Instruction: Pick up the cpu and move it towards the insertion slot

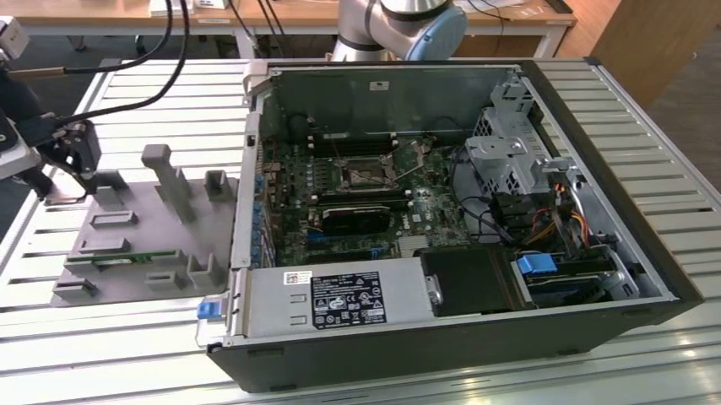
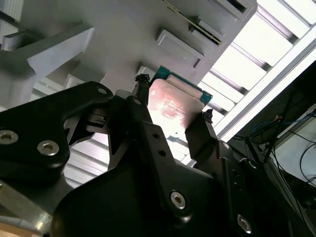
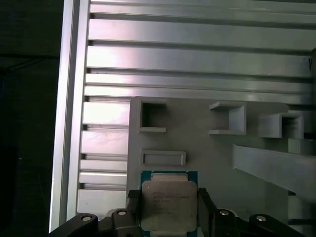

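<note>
The cpu (image 3: pixel 169 203), a flat square chip with a shiny silver top and a green rim, sits between the two black fingers of my gripper (image 3: pixel 169 210). The fingers press against its opposite sides, so the gripper is shut on it. In the second wrist view the cpu (image 2: pixel 173 106) shows well above the grey fixture plate (image 2: pixel 123 34); it no longer touches the plate. In the exterior view my gripper (image 1: pixel 70 181) hangs at that view's far left over the fixture plate (image 1: pixel 147 224). The insertion slot (image 1: pixel 363 173), silver-framed with a dark centre, lies on the motherboard inside the open computer case.
The fixture plate carries raised grey blocks and posts (image 1: pixel 169 173) and a green memory strip (image 1: pixel 141 257). The case wall (image 1: pixel 242 186) stands between plate and motherboard. A black block (image 1: pixel 355 221), drive cage (image 1: pixel 507 160) and cables (image 1: pixel 552 228) crowd the case. A slatted metal table (image 3: pixel 197 54) lies underneath.
</note>
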`<state>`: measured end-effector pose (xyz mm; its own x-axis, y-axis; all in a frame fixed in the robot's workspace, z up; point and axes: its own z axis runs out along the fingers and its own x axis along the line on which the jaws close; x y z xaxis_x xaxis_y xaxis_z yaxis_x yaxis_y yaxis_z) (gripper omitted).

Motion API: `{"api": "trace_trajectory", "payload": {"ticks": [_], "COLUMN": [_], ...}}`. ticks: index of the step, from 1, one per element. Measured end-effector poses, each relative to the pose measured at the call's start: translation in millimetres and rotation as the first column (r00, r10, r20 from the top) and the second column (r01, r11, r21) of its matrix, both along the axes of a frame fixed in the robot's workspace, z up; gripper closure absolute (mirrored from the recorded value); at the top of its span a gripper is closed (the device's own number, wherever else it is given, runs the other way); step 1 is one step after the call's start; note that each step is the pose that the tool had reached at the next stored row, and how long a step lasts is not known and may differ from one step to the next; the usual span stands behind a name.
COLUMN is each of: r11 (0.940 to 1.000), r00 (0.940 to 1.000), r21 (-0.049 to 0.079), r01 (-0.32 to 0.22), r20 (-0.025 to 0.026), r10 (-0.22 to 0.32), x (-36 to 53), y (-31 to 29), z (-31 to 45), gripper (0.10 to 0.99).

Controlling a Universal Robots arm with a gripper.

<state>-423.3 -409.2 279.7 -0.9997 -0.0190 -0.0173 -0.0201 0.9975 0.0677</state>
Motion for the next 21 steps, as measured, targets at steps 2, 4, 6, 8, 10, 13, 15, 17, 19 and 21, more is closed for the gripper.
{"api": "trace_trajectory", "payload": {"ticks": [2,4,6,8,10,13,15,17,19,21], "r11": [1.0000,1.0000,1.0000,1.0000,1.0000,1.0000,1.0000,1.0000,1.0000,1.0000], "r00": [1.0000,1.0000,1.0000,1.0000,1.0000,1.0000,1.0000,1.0000,1.0000,1.0000], "r21": [0.000,0.000,0.000,0.000,0.000,0.000,0.000,0.000,0.000,0.000], "r01": [0.000,0.000,0.000,0.000,0.000,0.000,0.000,0.000,0.000,0.000], "r20": [0.0005,0.0010,0.0014,0.0019,0.0022,0.0030,0.0034,0.0039,0.0044,0.0048], "r10": [0.000,0.000,0.000,0.000,0.000,0.000,0.000,0.000,0.000,0.000], "x": [0.0,0.0,0.0,0.0,0.0,0.0,0.0,0.0,0.0,0.0], "y": [0.0,0.0,0.0,0.0,0.0,0.0,0.0,0.0,0.0,0.0], "z": [4.4,8.5,12.7,16.9,21.2,27.5,31.9,36.1,40.3,44.6], "gripper": [0.545,0.545,0.545,0.545,0.545,0.545,0.545,0.545,0.545,0.545]}}
